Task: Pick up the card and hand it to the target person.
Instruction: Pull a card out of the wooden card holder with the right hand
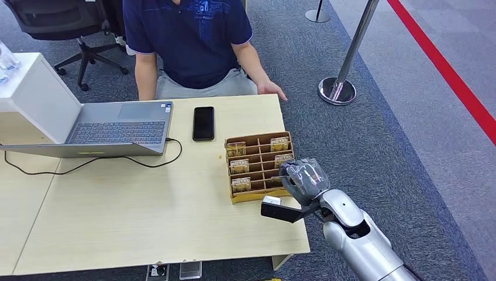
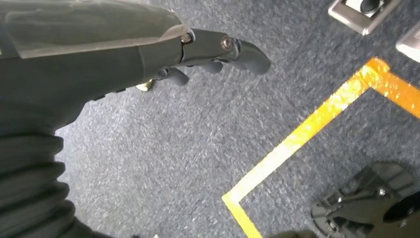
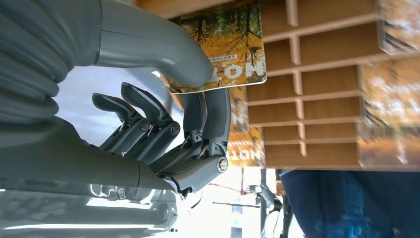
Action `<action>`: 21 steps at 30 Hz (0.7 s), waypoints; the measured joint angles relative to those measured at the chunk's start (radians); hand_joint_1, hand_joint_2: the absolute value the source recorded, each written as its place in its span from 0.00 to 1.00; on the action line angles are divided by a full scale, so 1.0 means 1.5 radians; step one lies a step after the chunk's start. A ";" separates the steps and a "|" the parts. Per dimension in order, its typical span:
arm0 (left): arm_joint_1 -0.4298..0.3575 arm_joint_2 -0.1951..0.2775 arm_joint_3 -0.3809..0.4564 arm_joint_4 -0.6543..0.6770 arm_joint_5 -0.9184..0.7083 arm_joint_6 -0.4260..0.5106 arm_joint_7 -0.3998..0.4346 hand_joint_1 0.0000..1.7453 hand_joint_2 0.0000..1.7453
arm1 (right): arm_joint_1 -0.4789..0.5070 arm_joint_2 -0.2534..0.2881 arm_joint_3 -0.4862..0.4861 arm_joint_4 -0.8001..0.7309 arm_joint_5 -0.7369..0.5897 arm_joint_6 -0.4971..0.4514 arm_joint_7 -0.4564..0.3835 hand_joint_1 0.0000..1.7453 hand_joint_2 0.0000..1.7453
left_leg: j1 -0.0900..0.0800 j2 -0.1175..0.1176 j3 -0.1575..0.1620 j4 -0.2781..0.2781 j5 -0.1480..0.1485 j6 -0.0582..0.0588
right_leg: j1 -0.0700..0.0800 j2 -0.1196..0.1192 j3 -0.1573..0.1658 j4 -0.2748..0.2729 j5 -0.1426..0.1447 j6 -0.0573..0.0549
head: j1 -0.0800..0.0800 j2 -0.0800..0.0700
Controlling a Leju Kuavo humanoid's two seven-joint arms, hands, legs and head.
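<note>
Hotel card (image 3: 223,47), thin, light, stiff and likely slick, pinched at its edge between thumb and fingers (image 3: 215,116) of right hand (image 3: 163,129) above the slotted wooden card box (image 3: 317,84).

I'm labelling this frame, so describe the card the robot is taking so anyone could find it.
On the light wooden table, find the slotted wooden card box right of the black phone. At its near right corner, the right robot hand pinches one autumn-forest hotel card; the others sit in slots.
</note>
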 joint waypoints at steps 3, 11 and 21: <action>0.002 0.000 0.001 0.000 -0.001 -0.001 -0.004 0.00 1.00 | -0.005 0.007 -0.006 -0.004 -0.025 -0.022 -0.022 1.00 1.00 | 0.000 0.000 0.000 0.000 0.000 0.000 | 0.000 0.000 0.000 0.000 0.000 0.000 | 0.001 0.000; 0.002 0.000 0.005 0.000 -0.002 -0.001 -0.005 0.00 1.00 | -0.025 0.032 -0.013 -0.016 -0.050 -0.055 -0.037 1.00 1.00 | 0.000 0.000 0.000 0.000 0.000 0.000 | 0.000 0.000 0.000 0.000 0.000 0.000 | 0.000 0.000; 0.003 -0.001 0.010 0.000 -0.022 -0.004 -0.004 0.00 1.00 | -0.044 0.071 -0.043 -0.018 -0.086 -0.131 -0.078 1.00 1.00 | 0.000 0.000 0.000 0.000 0.000 0.000 | 0.000 0.000 0.000 0.000 0.000 0.000 | 0.001 0.000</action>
